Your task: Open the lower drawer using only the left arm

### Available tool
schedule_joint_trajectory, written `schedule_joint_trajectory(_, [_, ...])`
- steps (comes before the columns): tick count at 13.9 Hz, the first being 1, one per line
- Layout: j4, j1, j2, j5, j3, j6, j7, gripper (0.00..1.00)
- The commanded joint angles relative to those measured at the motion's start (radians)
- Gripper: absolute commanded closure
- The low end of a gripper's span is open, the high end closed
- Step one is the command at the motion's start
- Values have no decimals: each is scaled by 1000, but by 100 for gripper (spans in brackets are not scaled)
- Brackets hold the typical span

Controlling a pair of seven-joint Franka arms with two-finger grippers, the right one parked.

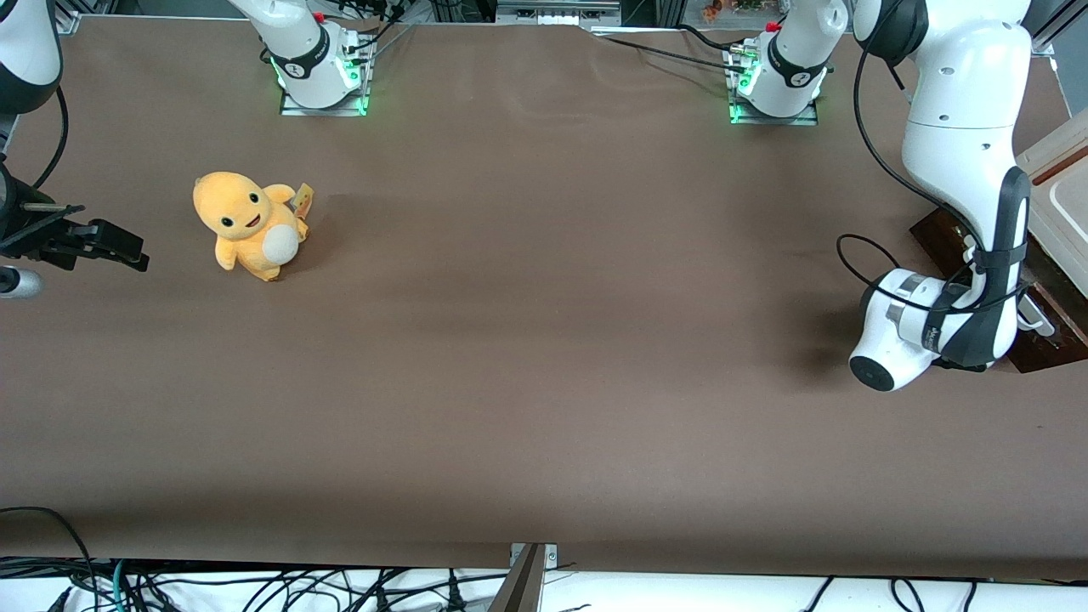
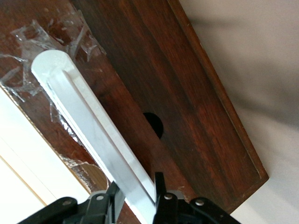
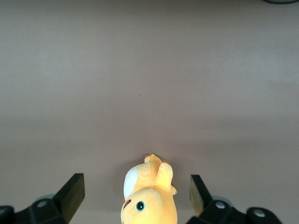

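Note:
The lower drawer (image 2: 187,107) has a dark brown wooden front with a round hole and a long white bar handle (image 2: 88,121). Clear tape scraps stick to the wood around the handle's rounded end. My left gripper (image 2: 136,182) is at the handle, its black fingers (image 2: 159,186) pressed against the two sides of the bar. In the front view the drawer front (image 1: 939,236) shows as a dark strip low at the working arm's end of the table. The left arm (image 1: 960,170) bends down over it, and its white wrist (image 1: 892,340) hides the gripper.
A pale beige cabinet top (image 1: 1062,183) with a reddish groove sits above the drawer at the table's edge. A yellow plush toy (image 1: 251,225) stands on the brown table (image 1: 544,340) toward the parked arm's end. Two arm bases (image 1: 773,76) stand farthest from the front camera.

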Motion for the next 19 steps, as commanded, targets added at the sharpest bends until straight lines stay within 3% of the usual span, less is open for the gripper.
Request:
schedule_joint_trajectory(1, [57, -39, 31, 9, -8, 5, 65, 77])
schedule_joint_trajectory(19, [100, -81, 35, -25, -9, 5, 105, 74])
